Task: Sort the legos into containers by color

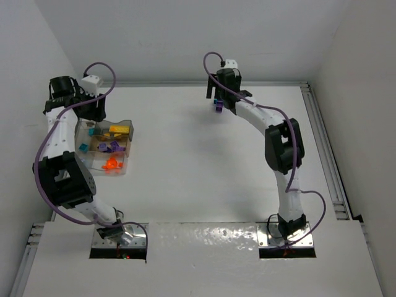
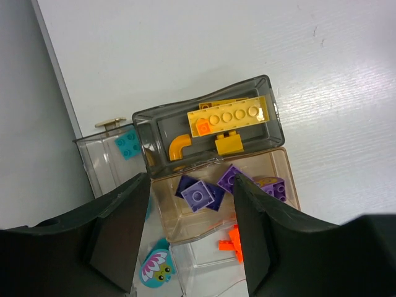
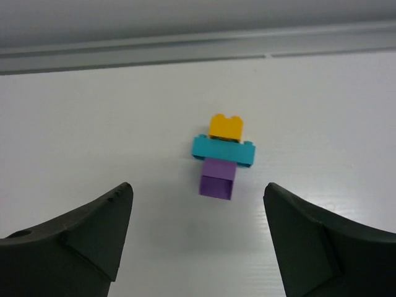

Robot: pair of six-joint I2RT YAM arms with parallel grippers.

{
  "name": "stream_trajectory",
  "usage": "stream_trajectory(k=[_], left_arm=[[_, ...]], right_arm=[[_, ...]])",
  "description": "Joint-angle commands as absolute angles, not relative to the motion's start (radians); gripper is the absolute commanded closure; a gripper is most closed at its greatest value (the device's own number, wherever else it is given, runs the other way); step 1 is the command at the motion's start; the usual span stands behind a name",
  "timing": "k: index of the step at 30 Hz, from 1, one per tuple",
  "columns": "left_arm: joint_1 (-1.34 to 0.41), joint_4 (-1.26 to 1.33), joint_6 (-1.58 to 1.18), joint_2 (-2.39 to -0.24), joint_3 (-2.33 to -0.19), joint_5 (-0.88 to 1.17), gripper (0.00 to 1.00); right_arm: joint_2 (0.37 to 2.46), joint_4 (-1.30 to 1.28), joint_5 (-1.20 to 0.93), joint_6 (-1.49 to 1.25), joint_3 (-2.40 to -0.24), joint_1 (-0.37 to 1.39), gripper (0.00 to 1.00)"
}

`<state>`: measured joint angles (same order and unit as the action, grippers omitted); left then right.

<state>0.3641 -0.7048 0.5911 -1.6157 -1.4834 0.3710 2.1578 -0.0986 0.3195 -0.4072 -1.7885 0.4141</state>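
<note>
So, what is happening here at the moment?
Small bricks are being sorted by colour. The left end effector hovers open and empty above the tray, which holds yellow, purple, orange and teal pieces. The right end effector, open, hangs over a yellow-teal-purple stack lying on the table.

The left gripper (image 2: 190, 204) hangs with fingers (image 2: 120, 238) apart above the containers (image 2: 272, 93) by the tabletop's (image 2: 247, 43) left edge; yellow legos (image 2: 229, 116), purple legos (image 2: 198, 196), orange legos (image 2: 232, 242) and teal legos (image 2: 128, 143) lie in separate compartments.
</note>
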Motion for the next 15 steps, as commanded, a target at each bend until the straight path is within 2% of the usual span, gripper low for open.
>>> stream_trajectory(k=[1,10,14,15], left_arm=[[0.373,-0.718,0.560,-1.565,-1.497,0.397,0.46],[0.373,-0.724,0.561,-1.532,-1.470,0.402,0.46],[0.373,-0.716,0.548,-1.532,-1.471,0.411,0.46],[0.373,-0.718,0.548,-1.532,-1.473,0.411,0.46]], right_arm=[[2.233,-0.138,0.534,-0.540,-1.839,0.420,0.17],[2.350,-0.060,0.531,-0.535,-1.868,0.425,0.27],[2.399,-0.023,0.541,-0.525,-1.876,0.426,0.36],[2.410,-0.011,0.537,-0.517,-1.881,0.426,0.43]])
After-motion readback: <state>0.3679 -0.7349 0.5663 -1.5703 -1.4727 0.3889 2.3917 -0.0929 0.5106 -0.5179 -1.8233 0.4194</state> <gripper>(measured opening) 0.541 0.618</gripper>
